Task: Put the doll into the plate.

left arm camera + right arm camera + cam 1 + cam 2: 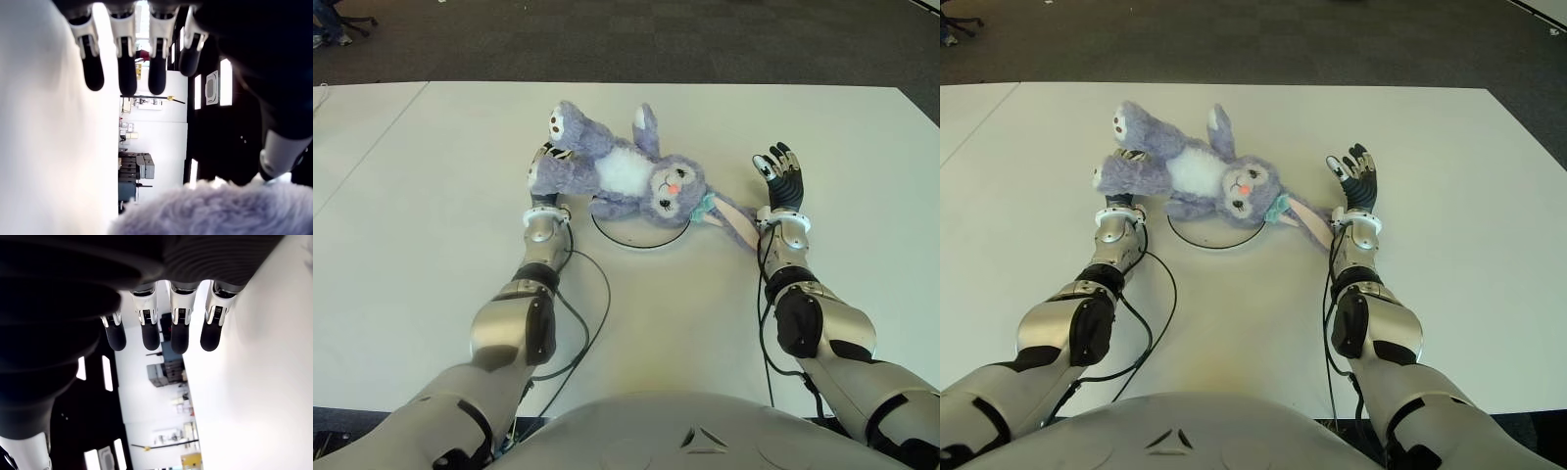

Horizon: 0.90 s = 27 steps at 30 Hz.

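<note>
A purple plush rabbit doll (pixel 619 174) with a white belly lies on its back across a white round plate (pixel 638 242). Its head and body cover most of the plate, and one long ear trails toward my right wrist. My left hand (pixel 549 157) shows at the doll's leg, on the plate's left, partly hidden by fur. In the left wrist view its fingers (pixel 120 68) are straight, with purple fur (pixel 220 210) by the thumb. My right hand (pixel 781 178) is open, palm facing inward, to the right of the doll, its fingers (pixel 148 333) extended and holding nothing.
The white table (pixel 431 206) stretches wide on both sides. Black cables (pixel 592 323) run along both forearms over the table. Dark carpet (pixel 705 39) lies beyond the far edge, with a chair base (pixel 337 24) at the far left.
</note>
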Each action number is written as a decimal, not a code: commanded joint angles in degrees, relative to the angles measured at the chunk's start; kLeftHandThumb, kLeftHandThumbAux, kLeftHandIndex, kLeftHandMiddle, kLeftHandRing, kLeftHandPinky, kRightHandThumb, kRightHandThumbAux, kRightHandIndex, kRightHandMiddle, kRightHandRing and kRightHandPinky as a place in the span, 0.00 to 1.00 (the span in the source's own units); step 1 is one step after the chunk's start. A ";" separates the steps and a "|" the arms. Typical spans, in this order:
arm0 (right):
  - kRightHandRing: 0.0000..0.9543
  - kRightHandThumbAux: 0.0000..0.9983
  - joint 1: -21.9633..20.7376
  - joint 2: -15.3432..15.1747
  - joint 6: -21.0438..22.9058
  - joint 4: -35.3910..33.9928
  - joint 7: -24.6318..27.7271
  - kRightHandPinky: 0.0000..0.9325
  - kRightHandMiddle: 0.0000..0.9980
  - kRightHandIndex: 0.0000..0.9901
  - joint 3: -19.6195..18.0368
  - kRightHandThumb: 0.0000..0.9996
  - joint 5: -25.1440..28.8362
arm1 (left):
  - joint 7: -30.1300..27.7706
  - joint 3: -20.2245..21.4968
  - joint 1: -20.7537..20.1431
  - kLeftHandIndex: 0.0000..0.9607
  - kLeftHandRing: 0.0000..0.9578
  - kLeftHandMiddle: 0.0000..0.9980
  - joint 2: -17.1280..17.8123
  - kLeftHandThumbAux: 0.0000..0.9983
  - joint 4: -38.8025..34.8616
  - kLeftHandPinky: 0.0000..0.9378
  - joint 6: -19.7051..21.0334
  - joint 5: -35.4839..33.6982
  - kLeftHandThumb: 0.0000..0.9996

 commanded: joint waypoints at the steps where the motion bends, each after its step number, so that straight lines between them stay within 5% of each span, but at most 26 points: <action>1: 0.13 0.65 13.20 5.83 -1.14 5.11 -3.40 0.14 0.14 0.14 2.63 0.00 -2.82 | -0.67 0.60 11.41 0.19 0.27 0.25 -2.91 0.59 7.03 0.30 5.91 -0.72 0.00; 9: 0.15 0.63 15.49 4.42 -1.53 5.13 -8.32 0.14 0.16 0.16 6.27 0.00 -6.70 | -0.55 -0.22 11.76 0.17 0.26 0.24 -2.19 0.60 7.03 0.28 6.38 0.03 0.00; 27: 0.20 0.62 16.04 4.60 0.64 5.28 -4.23 0.17 0.22 0.21 5.33 0.00 -4.41 | 0.02 -0.48 11.53 0.18 0.27 0.25 -1.99 0.62 6.99 0.30 6.61 0.26 0.00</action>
